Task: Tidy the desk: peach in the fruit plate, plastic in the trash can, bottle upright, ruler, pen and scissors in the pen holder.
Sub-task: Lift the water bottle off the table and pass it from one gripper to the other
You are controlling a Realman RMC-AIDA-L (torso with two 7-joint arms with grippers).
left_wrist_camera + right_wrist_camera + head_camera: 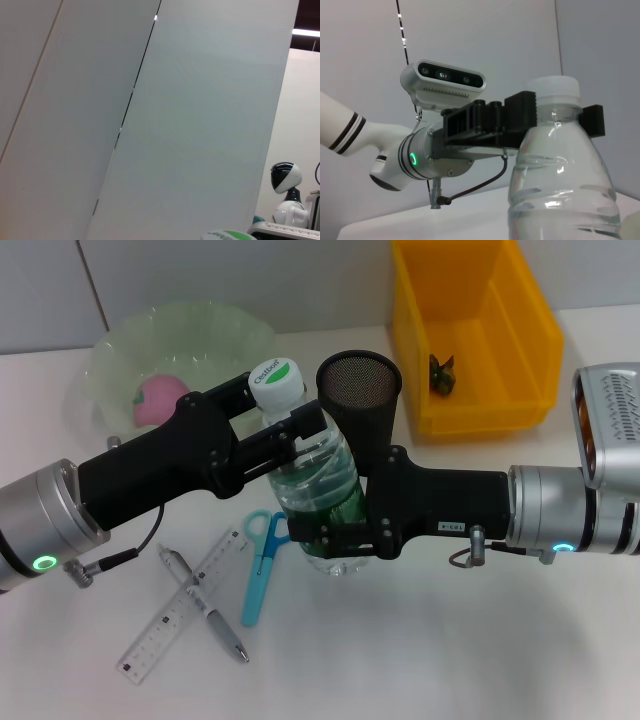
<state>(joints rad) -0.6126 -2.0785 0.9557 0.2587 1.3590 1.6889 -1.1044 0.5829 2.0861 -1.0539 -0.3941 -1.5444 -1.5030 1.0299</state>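
Note:
A clear water bottle (318, 485) with a white and green cap stands nearly upright above the table, just in front of the black mesh pen holder (358, 388). My left gripper (288, 440) is closing on its shoulder just under the cap. My right gripper (335, 540) is shut on its lower body. The right wrist view shows the bottle (561, 175) with the left gripper (555, 117) still open around its neck. A pink peach (156, 400) lies in the pale green fruit plate (225, 330). The ruler (180, 608), pen (205, 605) and blue scissors (262, 562) lie on the table.
The yellow trash can (520, 340) stands at the back right with a crumpled piece of plastic (443, 375) inside. The left wrist view shows mostly wall, with the bottle's cap (227, 235) at its edge.

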